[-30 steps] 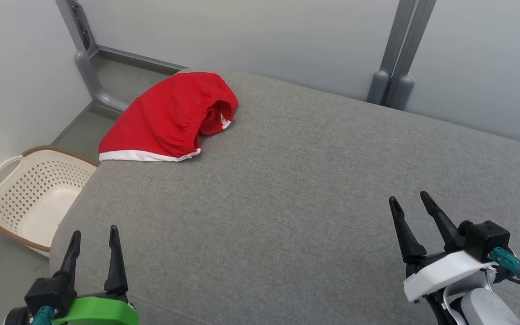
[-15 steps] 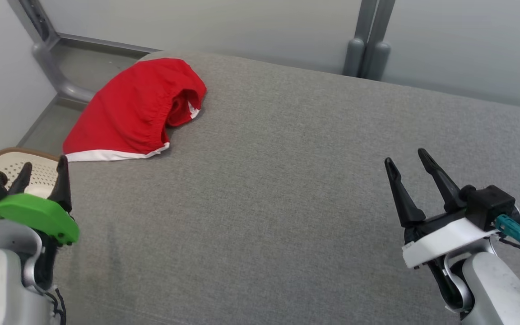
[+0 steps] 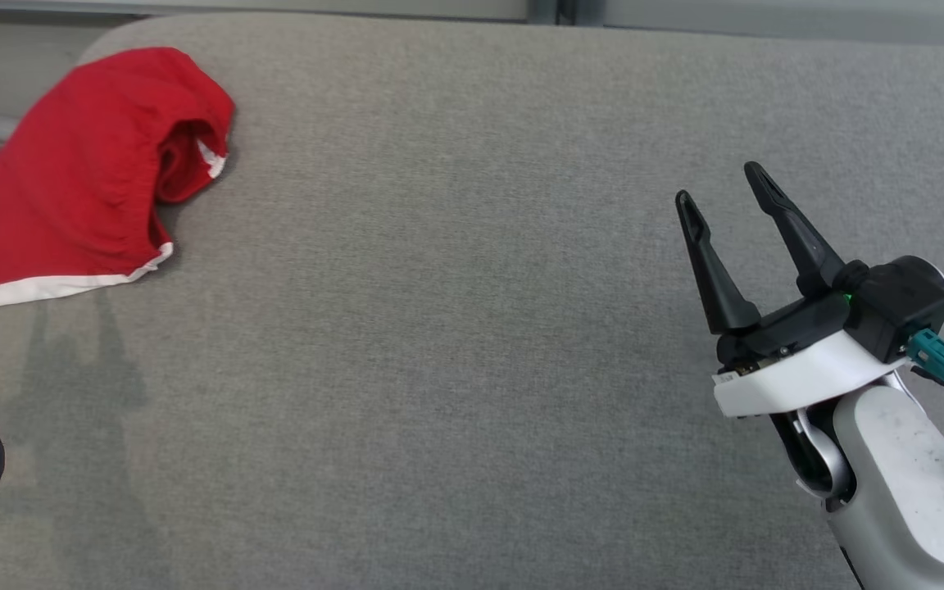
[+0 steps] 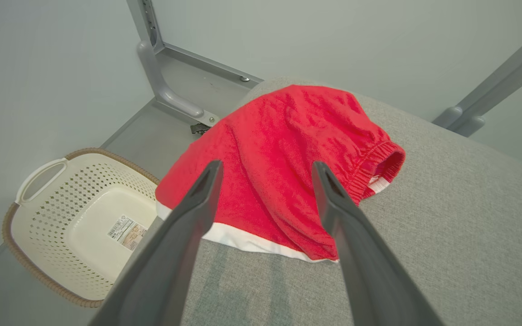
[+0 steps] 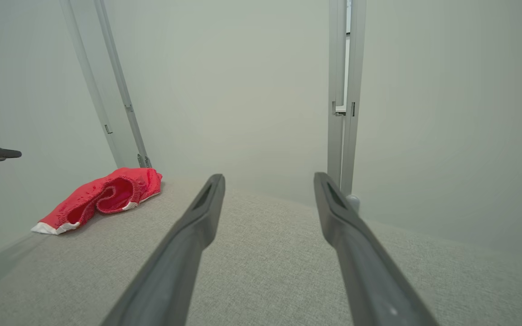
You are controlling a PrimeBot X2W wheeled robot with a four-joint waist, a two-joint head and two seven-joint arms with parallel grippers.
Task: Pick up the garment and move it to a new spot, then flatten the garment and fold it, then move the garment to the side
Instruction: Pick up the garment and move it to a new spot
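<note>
I am holding my left hand [image 4: 266, 166] wide open with nothing in it, its two fingers framing the red garment [image 4: 288, 172] in the middle of the left wrist frame; as far as I can judge I am not yet touching the cloth. The garment is lying bunched in the upper left of the head frame, on the corner of the grey desk [image 3: 439, 328], white hem toward me, with a cream basket [image 4: 30, 213] on the floor at the lower left of the wrist frame. My right hand [image 3: 719, 182] is hovering spread and empty, well apart at the right. So nothing is done yet, I am thinking: picking up, moving, flattening, folding and setting aside are all waiting.
</note>
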